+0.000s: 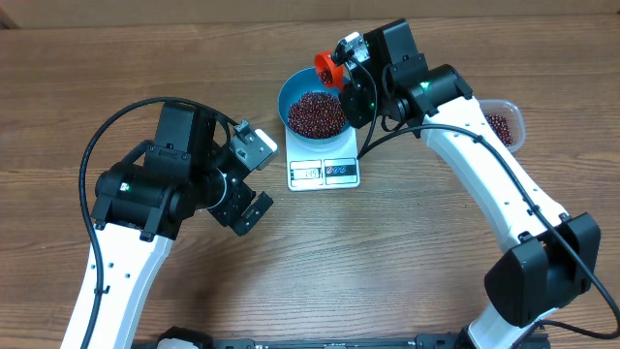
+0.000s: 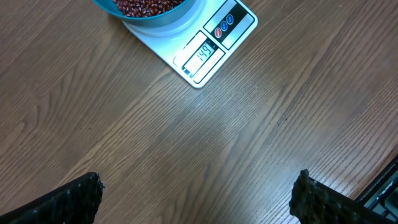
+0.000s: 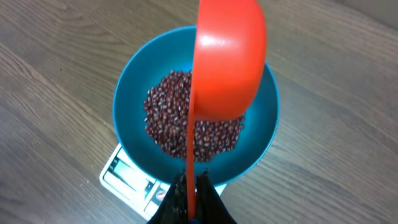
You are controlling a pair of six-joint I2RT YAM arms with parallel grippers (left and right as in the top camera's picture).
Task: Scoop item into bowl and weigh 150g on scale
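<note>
The blue bowl (image 1: pixel 315 110) stands on the white scale (image 1: pixel 324 172) and holds a heap of dark red-brown beans (image 1: pixel 317 113). My right gripper (image 3: pixel 192 180) is shut on the thin handle of an orange-red scoop (image 3: pixel 227 59), whose cup hangs over the bowl (image 3: pixel 134 93) and the beans (image 3: pixel 168 115). In the overhead view the scoop (image 1: pixel 327 68) sits above the bowl's far rim. My left gripper (image 1: pixel 250 184) stands open over bare wood, left of the scale (image 2: pixel 211 53), with nothing between its fingers (image 2: pixel 74 199).
A clear plastic container (image 1: pixel 504 123) with more beans stands at the right, partly behind the right arm. Black cables loop over both arms. The table's far edge runs along the top of the overhead view.
</note>
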